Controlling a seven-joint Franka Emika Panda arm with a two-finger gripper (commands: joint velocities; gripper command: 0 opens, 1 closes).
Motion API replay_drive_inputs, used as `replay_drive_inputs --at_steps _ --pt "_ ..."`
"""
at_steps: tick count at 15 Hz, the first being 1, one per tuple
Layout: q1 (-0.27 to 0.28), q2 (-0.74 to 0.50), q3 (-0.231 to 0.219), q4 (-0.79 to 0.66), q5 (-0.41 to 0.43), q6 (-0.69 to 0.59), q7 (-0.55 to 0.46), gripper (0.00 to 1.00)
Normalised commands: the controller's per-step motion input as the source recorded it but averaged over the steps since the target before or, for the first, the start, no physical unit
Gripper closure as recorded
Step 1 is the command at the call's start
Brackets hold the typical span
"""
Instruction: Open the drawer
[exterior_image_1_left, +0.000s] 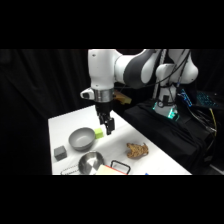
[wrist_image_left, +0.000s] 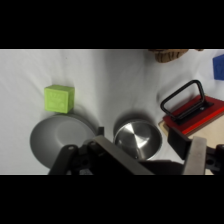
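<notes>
Gripper (exterior_image_1_left: 107, 131) above table.

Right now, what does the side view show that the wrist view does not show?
Only the side view shows the arm's base and body, the small dark grey cube and the whole brown lumpy object. Only the wrist view shows the drawer's red front and dark bar handle clearly, plus a blue thing at the edge. Both show the grey bowl, the green block and the metal bowl.
</notes>
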Motion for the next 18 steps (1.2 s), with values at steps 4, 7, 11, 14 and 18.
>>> replay_drive_inputs --at_steps 4,7,11,14,18 --pt "0.120 0.17 0.012 0.05 -0.104 0.26 0.31 0.00" --pt "0.117 0.17 -0.029 0.07 -0.114 0.23 0.28 0.00" --pt "0.108 0.16 -0.052 0.09 -0.066 0.19 0.23 0.00" --pt "0.134 0.17 -0.075 0.11 -0.056 0.16 0.23 0.00" --pt "0.110 0.17 -0.055 0.12 0.020 0.13 0.15 0.00"
